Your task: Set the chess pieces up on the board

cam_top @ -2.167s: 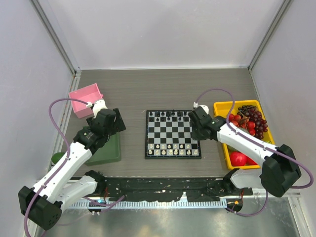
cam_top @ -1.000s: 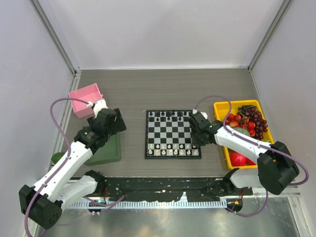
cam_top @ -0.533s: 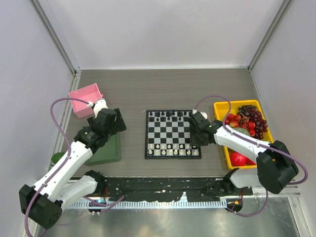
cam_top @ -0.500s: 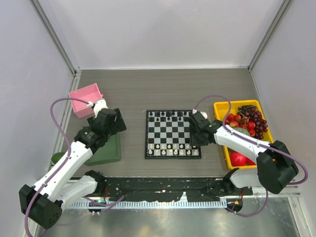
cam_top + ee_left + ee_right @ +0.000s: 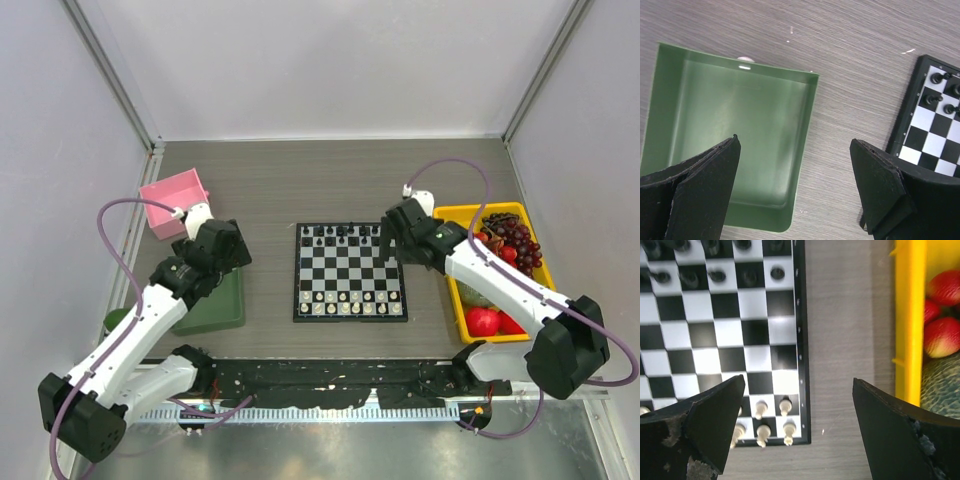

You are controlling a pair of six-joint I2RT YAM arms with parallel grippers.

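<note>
The board (image 5: 350,272) lies flat on the grey table (image 5: 300,180) between the two arms, and the chess pieces stand on it in two bands: the black pieces (image 5: 340,233) along its far edge and the white pieces (image 5: 345,303) in the two rows along its near edge, with the squares between them bare. The right gripper (image 5: 799,380) hangs above the board's far right corner, its fingers spread wide apart with nothing between them; its wrist camera looks down on the board's right border, with white pieces upright in the near right corner and black ones on the far rows (too small to tell which figure is which). The left gripper (image 5: 794,141) is off the board's left side, jaws likewise fully apart and holding nothing, poised over the green tray (image 5: 740,125), whose right rim lies just left of the board with a strip of table between them. In the left wrist view a few black pieces show on the board's far left corner squares. To the right of the board, near but not touching it, sits a yellow tray (image 5: 452,215) of fruit, with round red ones and dark grapes (image 5: 510,235). A pink box (image 5: 175,203) stands well off the board's far left corner, beyond the green tray.
</note>
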